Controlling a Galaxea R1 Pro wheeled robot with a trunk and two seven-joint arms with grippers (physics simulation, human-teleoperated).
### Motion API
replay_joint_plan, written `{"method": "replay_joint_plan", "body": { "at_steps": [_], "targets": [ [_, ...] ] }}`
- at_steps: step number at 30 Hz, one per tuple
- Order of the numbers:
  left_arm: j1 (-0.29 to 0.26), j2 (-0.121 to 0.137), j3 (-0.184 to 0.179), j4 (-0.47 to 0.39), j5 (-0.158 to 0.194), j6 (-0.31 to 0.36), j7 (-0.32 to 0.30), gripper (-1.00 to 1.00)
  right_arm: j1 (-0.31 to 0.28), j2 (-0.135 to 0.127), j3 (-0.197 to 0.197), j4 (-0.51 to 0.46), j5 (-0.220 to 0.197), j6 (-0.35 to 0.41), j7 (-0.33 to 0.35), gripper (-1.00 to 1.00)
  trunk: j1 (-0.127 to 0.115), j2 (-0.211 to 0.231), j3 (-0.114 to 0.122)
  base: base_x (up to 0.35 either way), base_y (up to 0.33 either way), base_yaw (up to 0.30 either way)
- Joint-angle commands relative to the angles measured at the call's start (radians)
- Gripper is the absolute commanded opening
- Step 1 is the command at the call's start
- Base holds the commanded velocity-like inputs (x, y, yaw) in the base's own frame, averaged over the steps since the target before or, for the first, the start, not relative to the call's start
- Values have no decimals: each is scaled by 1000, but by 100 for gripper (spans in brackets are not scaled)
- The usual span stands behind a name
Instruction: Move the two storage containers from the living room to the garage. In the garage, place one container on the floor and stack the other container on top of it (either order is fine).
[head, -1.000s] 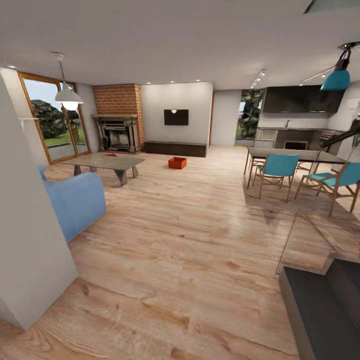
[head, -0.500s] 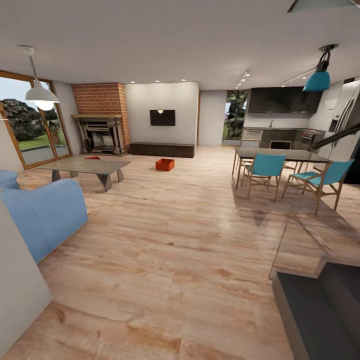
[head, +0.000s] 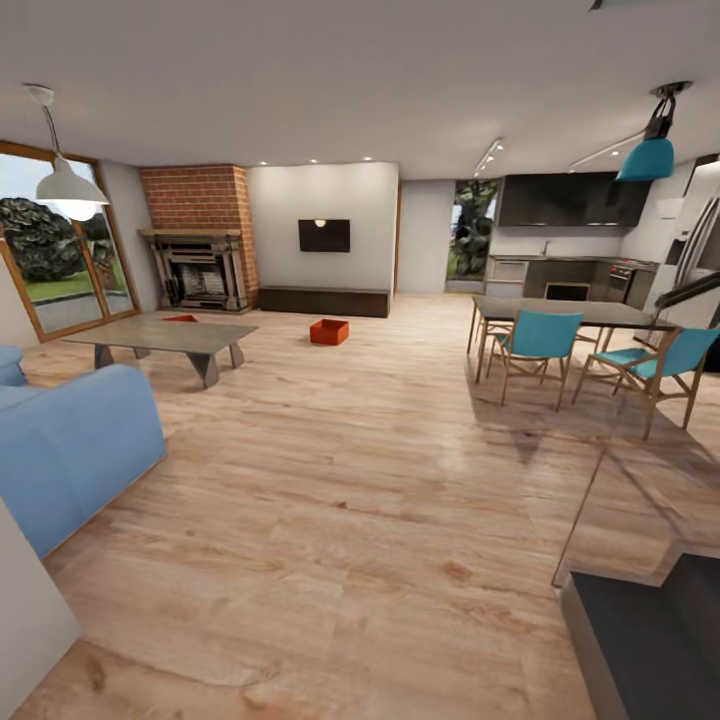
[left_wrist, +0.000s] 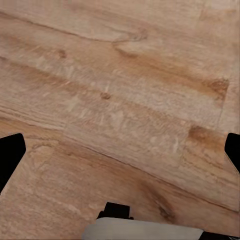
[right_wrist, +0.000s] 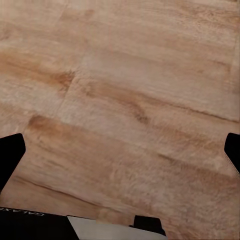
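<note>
One orange-red storage container (head: 329, 331) sits on the light wood plank floor of the living room, far ahead in front of the low dark TV bench. A second orange-red sliver (head: 181, 318) peeks over the far edge of the coffee table (head: 160, 336); whether it rests on the table or behind it is unclear. In the left wrist view my left gripper (left_wrist: 120, 155) is open, black fingertips (left_wrist: 10, 157) wide apart over bare planks. My right gripper (right_wrist: 120, 155) is also open over the planks, holding nothing.
A blue sofa (head: 70, 445) stands at near left, with a pale wall corner (head: 25, 610) beside it. A dining table (head: 575, 311) with teal chairs (head: 538, 345) fills the right. A dark low block (head: 650, 640) sits at near right. The brick fireplace (head: 200, 260) is far left.
The camera has moved forward and turned, so the pale wall corner has slid mostly off the left edge and the sofa sits further left. The containers themselves have not moved.
</note>
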Motion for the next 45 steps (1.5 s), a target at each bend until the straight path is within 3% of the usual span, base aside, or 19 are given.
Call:
{"method": "replay_joint_plan", "body": {
  "at_steps": [1, 18, 45],
  "targets": [
    [-2, 0, 4, 4, -2, -6, 2, 100, -1, 0, 0, 1, 4, -3, -1, 100, 1, 0, -1, 326, 0, 0],
    [-2, 0, 4, 3, -3, -6, 2, 100, -1, 0, 0, 1, 4, -3, -1, 100, 1, 0, -1, 325, 0, -158],
    [-2, 0, 4, 3, -3, -6, 2, 100, -1, 0, -1, 1, 2, -3, -2, 100, 1, 0, -1, 325, 0, -5]
  ]
}}
